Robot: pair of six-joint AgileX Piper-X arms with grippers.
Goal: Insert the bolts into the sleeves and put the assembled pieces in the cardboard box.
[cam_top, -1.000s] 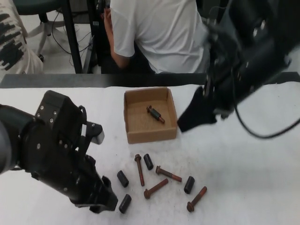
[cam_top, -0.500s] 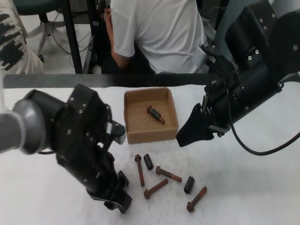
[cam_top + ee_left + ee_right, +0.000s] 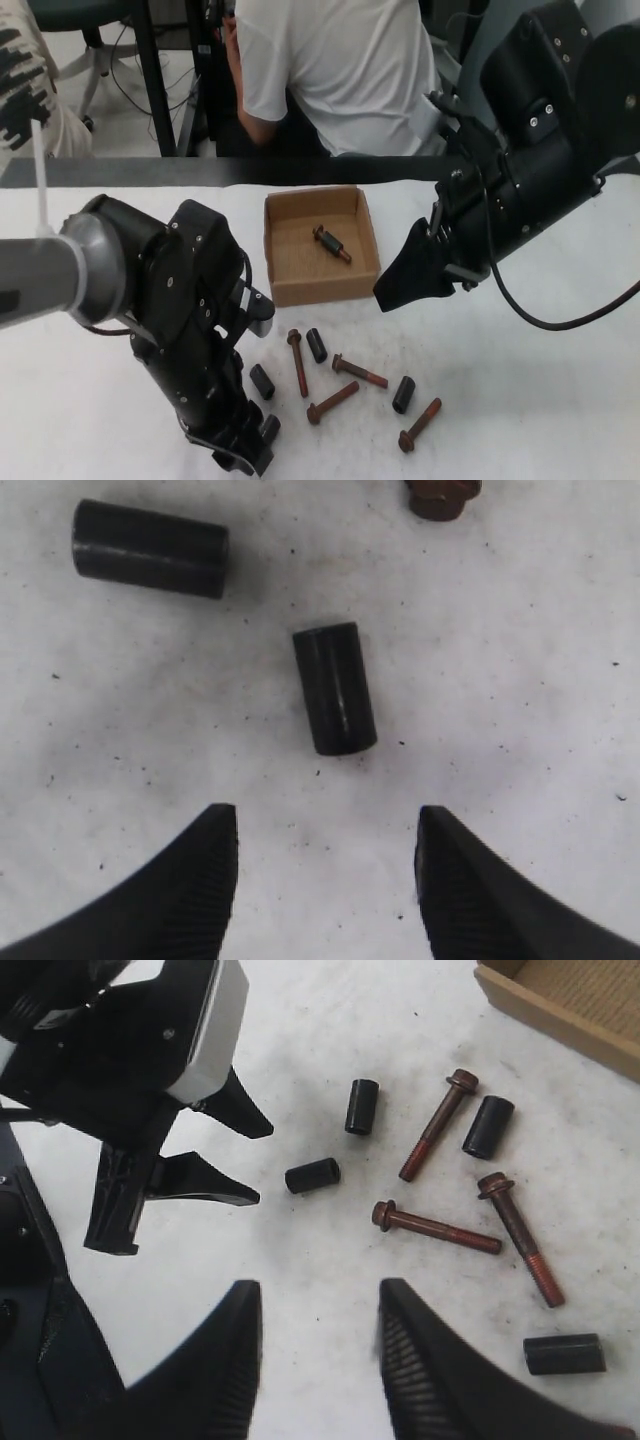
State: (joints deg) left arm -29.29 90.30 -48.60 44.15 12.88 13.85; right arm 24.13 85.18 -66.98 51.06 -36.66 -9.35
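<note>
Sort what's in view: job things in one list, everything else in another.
Job: bolts, sleeves, box, assembled piece inside it, left gripper and right gripper, both open.
Not the job: person in white, chair.

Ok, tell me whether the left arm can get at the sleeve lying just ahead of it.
Probably yes: the left fingers are open, the sleeve lies loose just ahead, with bare bench between.
</note>
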